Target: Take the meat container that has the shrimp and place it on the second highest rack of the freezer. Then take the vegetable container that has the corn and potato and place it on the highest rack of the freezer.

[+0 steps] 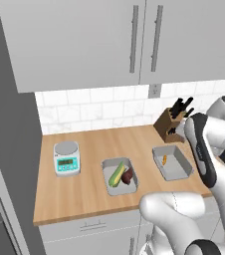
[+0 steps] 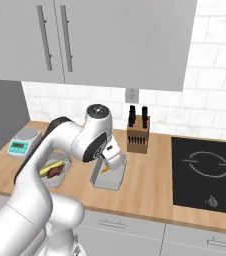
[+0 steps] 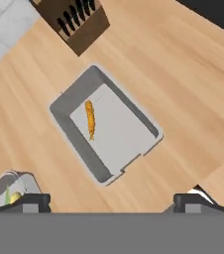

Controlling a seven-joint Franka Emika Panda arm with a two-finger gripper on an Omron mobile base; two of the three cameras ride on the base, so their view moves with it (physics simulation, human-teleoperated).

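Fingers spread wide, nothing between them; my gripper hangs above meat tray, no contact. Shrimp lies in tray, toward one long wall. Tray sits on counter just beside knife block. Veg tray with corn and potato near, between meat tray and scale.

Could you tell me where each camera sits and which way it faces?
Left base view: behind-left of the arm, facing the counter, scale and both trays; white arm at lower right.
Right base view: behind-right, facing the cooktop; arm at lower left.
Hand view: above the shrimp tray, looking down; open pincer tips at bottom.
All share the knife block.
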